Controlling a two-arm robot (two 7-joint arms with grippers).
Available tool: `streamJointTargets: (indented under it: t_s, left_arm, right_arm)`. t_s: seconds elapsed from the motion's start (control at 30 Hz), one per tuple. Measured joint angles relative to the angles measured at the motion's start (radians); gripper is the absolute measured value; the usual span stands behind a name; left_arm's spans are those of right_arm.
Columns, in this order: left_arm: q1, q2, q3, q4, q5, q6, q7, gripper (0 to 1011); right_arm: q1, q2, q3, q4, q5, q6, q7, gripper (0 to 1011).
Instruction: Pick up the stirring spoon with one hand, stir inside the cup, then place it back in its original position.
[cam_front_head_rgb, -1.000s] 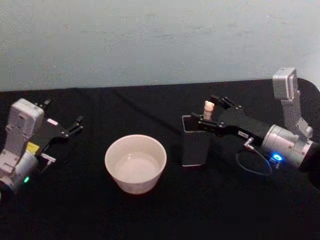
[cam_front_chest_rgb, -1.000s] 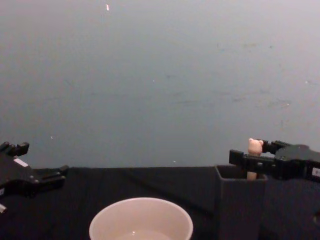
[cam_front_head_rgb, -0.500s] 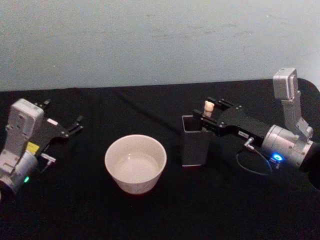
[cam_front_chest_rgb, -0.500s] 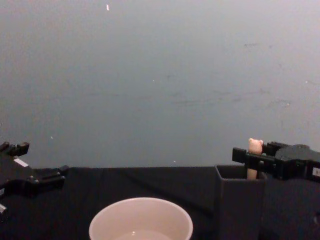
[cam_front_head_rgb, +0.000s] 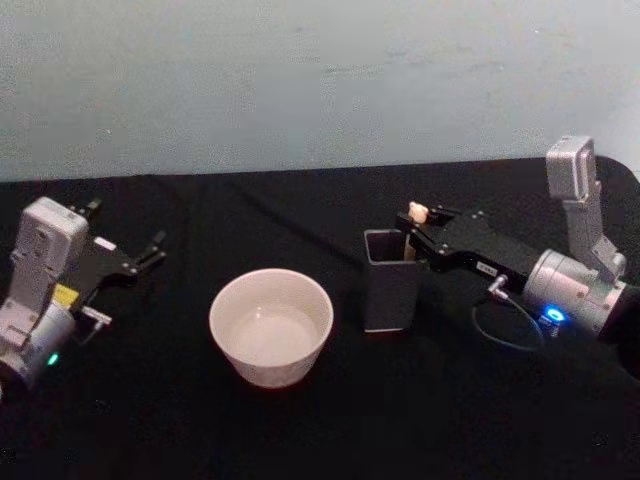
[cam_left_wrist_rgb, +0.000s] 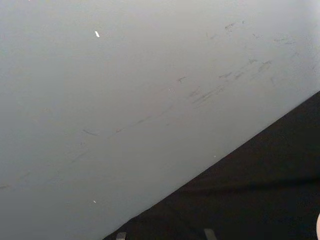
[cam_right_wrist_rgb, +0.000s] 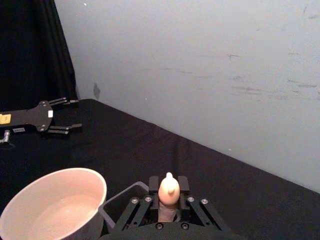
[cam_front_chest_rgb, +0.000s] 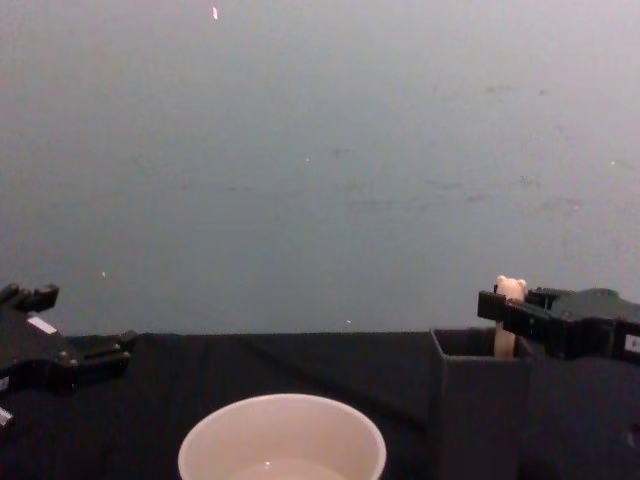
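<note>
Beige-handled stirring spoon (cam_right_wrist_rgb: 169, 190) upright, knob up

There is one cup (cam_front_head_rgb: 271, 327), near and at the middle of the one black table (cam_front_head_rgb: 300, 430), and one holder (cam_front_head_rgb: 390, 295) just to its right. One spoon (cam_front_head_rgb: 418, 211) stands in the holder, as far as can be told, since the holder's inside is dark and just the knob and upper handle show. Two grippers are in the scene: a left gripper (cam_front_head_rgb: 128, 232) at far left and a right gripper (cam_front_head_rgb: 420, 226) at the holder.
</note>
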Motion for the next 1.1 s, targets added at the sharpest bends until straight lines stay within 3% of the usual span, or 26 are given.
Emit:
streamJointTargets:
  t_s: [0.47,1.1]
  left_arm:
    - [0.0,0.0,0.0,0.0,0.0,0.0,0.0,1001]
    - [0.0,0.0,0.0,0.0,0.0,0.0,0.0,1001]
  right_arm:
    - [-0.004,-0.001,0.003,-0.01,0.0,-0.006,0.0,213]
    - [-0.028,0.019,0.057,-0.15,0.008,-0.09,0.008,213]
